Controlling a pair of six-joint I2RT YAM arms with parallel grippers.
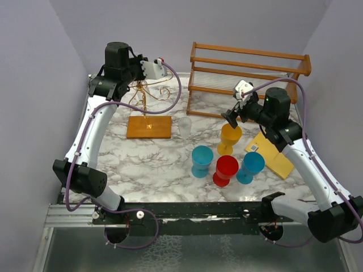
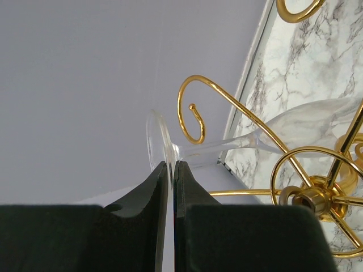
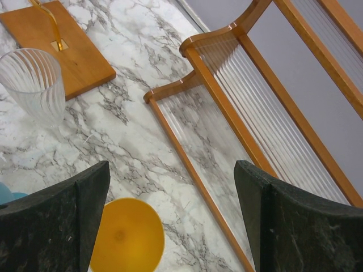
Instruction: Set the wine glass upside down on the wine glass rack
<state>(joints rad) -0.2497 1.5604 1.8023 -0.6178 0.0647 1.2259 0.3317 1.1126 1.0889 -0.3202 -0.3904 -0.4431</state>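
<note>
My left end effector (image 2: 172, 170) is clenched on the thin round foot of the clear wine glass (image 2: 238, 145), with the disc pinched edge-on between the two black fingers. I hold it up in the air at the far left of the marble surface (image 1: 159, 164), in among the curled gold arms of the wine glass rack (image 2: 238, 107). In my left wrist view the stem runs away from my fingers and crosses one spiral arm. The bowl lies beyond it, close to the hub on the central post. I cannot tell whether the stem touches the wire or only passes beside it. The rack's flat orange-brown base (image 1: 156, 128) sits on the surface below my wrist.

My right end effector (image 3: 173, 218) is released, its fingers spread wide with nothing between them. It hovers above a yellow goblet (image 3: 127, 235) that stands upright on the surface. A clear ribbed tumbler (image 3: 31, 85) stands just beside the rack's base. The wooden slatted shelf rack (image 1: 249, 73) stands along the far edge, behind my right wrist. Nearer my bases stand two blue goblets (image 1: 202, 160) (image 1: 251, 166) with a red goblet (image 1: 226, 170) between them, all close together.
</note>
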